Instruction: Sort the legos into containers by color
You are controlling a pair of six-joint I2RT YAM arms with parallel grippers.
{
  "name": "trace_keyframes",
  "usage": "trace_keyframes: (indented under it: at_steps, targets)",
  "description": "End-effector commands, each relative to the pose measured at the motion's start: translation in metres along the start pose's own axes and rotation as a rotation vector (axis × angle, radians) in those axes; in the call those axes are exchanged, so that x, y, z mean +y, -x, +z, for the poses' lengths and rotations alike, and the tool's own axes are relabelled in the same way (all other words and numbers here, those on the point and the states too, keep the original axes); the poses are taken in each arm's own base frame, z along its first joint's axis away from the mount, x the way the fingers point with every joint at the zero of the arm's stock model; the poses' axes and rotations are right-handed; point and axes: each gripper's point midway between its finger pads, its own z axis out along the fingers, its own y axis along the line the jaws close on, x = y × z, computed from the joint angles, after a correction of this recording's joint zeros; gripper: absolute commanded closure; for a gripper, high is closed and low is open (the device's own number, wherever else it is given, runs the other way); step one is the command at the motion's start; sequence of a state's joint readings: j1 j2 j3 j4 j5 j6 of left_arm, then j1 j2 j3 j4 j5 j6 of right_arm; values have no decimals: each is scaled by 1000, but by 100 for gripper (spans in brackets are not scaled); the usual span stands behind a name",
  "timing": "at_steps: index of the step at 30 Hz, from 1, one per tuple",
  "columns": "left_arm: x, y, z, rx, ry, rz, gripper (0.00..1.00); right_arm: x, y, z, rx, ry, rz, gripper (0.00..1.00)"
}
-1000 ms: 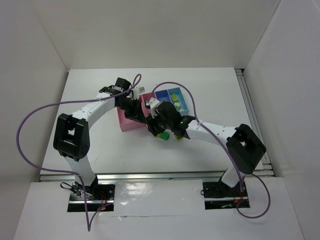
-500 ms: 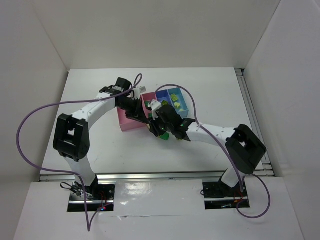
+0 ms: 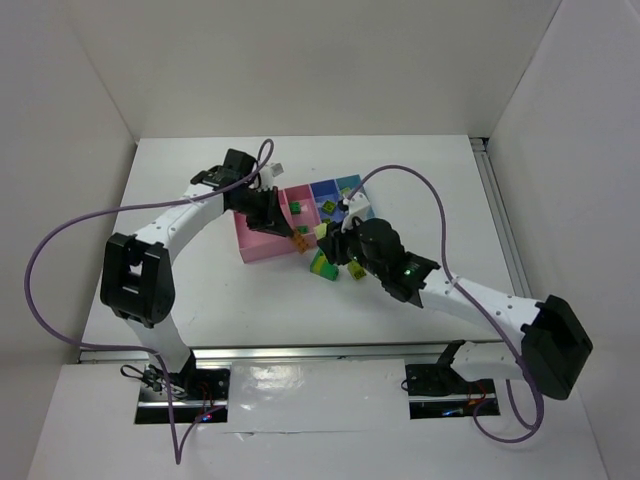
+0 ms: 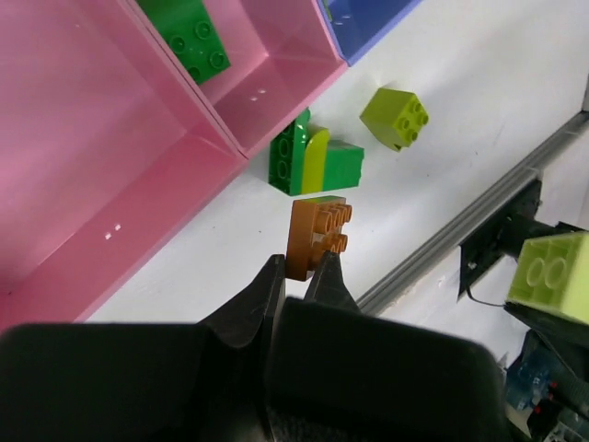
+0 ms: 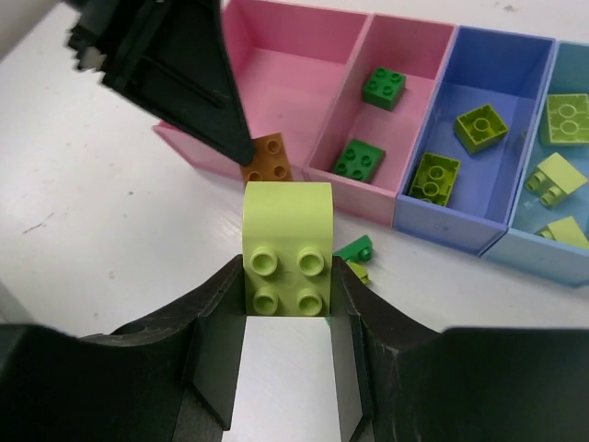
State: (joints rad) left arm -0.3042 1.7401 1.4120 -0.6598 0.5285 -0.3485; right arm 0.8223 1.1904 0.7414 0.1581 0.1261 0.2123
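While the right fingers [image 5: 216, 313] clamp a pale lime brick [image 5: 286, 230], its long axis pointing straight ahead, the light blue compartment [image 5: 543, 258] holding matching bricks lies ahead and to their right; right arm nearer. Left fingers [image 4: 262, 295] are pinched together, tips gripping the orange brick [image 4: 316, 238] above the worktop [image 5: 92, 184].

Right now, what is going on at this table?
Two robot arms are sorting small bricks by colour into a four-part tray. The right gripper holds a pale lime brick in its jaws, above the table before the tray. The left gripper, jaws shut, holds an orange-brown brick in the air beside the pink compartment.
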Motion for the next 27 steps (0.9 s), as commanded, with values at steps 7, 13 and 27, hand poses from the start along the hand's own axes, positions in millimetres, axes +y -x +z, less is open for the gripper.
trace_keyframes:
  at_steps: [7,13,27]
  targets:
    - [37,35,-43,-186,269,-88,100,-61,31,42,34,-393,-33,100]
    - [72,49,-69,-284,463,-183,100,-121,37,64,94,-550,40,100]
    - [91,74,-49,-265,504,-232,33,-189,11,96,163,-576,96,78]
